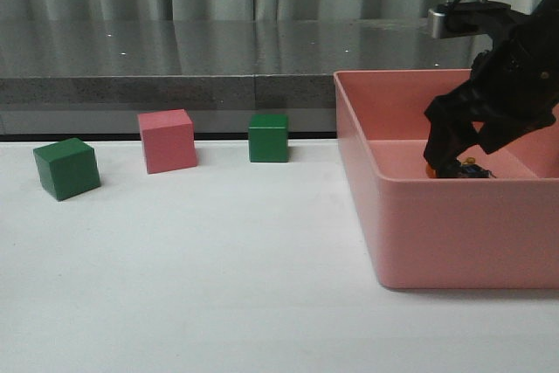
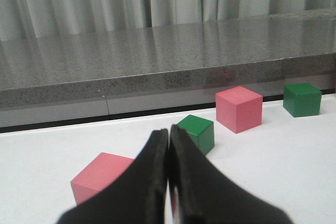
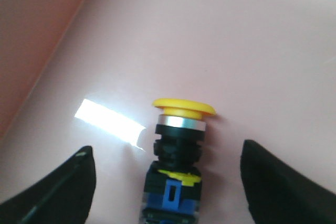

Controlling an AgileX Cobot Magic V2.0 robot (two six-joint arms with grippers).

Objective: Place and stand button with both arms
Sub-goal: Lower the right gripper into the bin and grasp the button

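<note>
Lying on its side on the floor of the pink bin (image 1: 454, 242), the button (image 3: 176, 156) sat between the spread fingers of the right gripper (image 3: 168, 182), which touched nothing. Its round yellow cap and ring looked likely to roll or slip if the fingers closed off-centre on the black body, and the near bin wall might have crowded the wrist. Over the table (image 1: 218, 286), the left gripper (image 2: 169, 182) was clenched empty near the cubes.
</note>
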